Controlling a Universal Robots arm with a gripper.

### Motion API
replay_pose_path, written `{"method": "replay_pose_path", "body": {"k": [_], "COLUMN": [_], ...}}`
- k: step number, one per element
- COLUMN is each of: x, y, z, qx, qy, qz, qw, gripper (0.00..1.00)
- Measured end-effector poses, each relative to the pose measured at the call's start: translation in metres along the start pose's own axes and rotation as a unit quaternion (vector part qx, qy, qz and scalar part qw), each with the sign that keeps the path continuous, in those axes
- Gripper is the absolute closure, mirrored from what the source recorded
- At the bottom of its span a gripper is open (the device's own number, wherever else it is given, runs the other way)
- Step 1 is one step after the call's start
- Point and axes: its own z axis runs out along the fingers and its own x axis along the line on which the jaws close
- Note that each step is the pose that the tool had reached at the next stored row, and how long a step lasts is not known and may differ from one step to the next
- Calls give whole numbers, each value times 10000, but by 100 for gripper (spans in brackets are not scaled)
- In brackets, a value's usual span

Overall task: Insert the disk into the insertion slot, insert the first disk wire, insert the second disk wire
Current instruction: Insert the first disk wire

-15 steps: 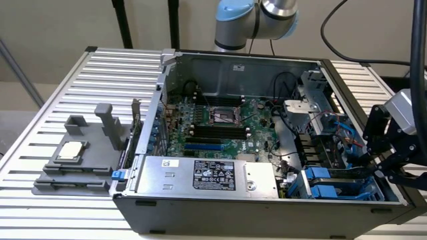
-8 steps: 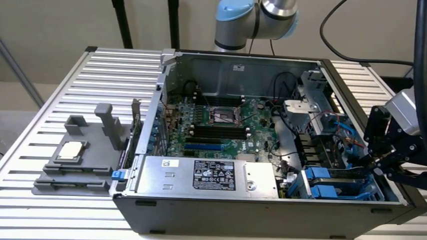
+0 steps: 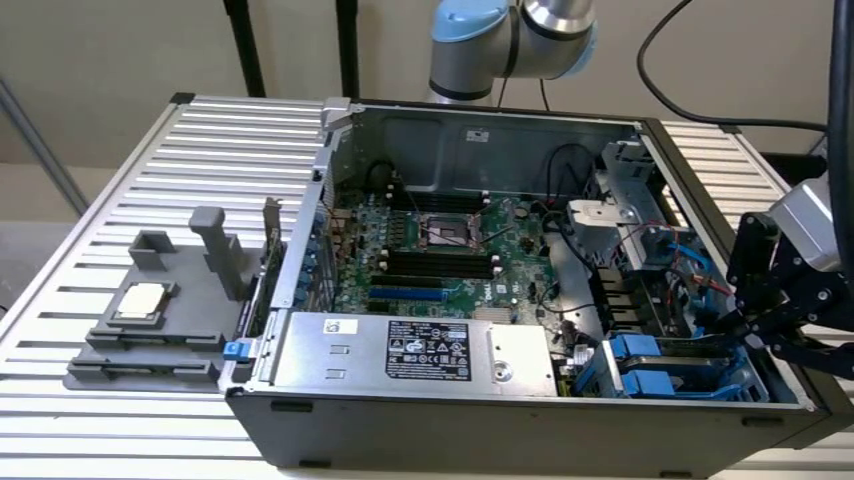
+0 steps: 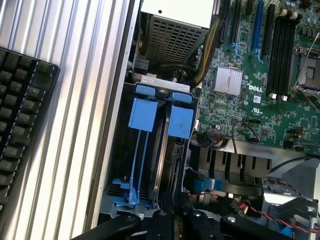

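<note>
robotics lab setup: open pc tower (image 3: 534,430) lying on slatted aluminium bench (image 3: 120,200), robot arm (image 3: 514,35) by it, keyboard (image 4: 20,125) alongside, grey parts jig (image 3: 160,330).

1. Ribbed silver bench (image 3: 107,190), slatted over the whole top.
2. Open dark computer case (image 3: 534,440) lying across the middle.
3. Grey moulded fixture (image 3: 154,345) lying beside the case, toward the bench edge at the exterior view's left.
4. Black keyboard (image 4: 20,125) lying on the slats near the case wall.

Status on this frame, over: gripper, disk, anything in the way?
Gripper shut at the insertion slot's cabled end; held thing not discernible. Disk carrier sits in the slot. Blue cable connector and red-black wires close beside it.
</note>
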Motion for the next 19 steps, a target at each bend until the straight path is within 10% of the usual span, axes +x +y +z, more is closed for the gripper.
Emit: {"method": "replay_pose_path", "body": {"k": [19], "x": [-72], "y": [254], "z": [6], "qx": [-25], "qy": [27], "qz": [180], "qw": [9998], "gripper": [84]}}
